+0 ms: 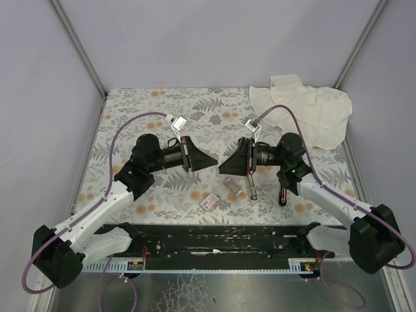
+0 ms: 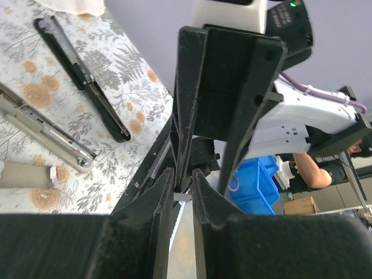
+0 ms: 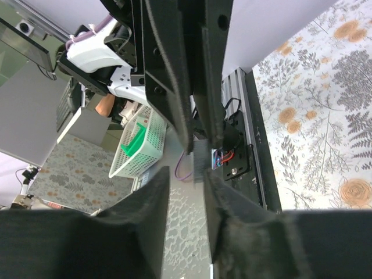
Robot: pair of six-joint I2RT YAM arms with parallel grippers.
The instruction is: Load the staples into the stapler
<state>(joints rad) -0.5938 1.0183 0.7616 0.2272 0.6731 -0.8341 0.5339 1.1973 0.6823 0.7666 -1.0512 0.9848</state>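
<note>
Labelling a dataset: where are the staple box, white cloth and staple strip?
staple box (image 1: 209,202), top view, labelled top face.
white cloth (image 1: 305,109), top view, its middle.
staple strip (image 3: 201,163), right wrist view, exposed middle.

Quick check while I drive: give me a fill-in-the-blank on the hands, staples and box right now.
1. The left hand pinches the staples; the right hand has its jaws ___.
2. Both hands meet ___ the table, not on it.
3. The small box lies on the table, held by ___ hand.
4. The white cloth sits in the far ___ corner.
Missing: open; above; neither; right.
</note>
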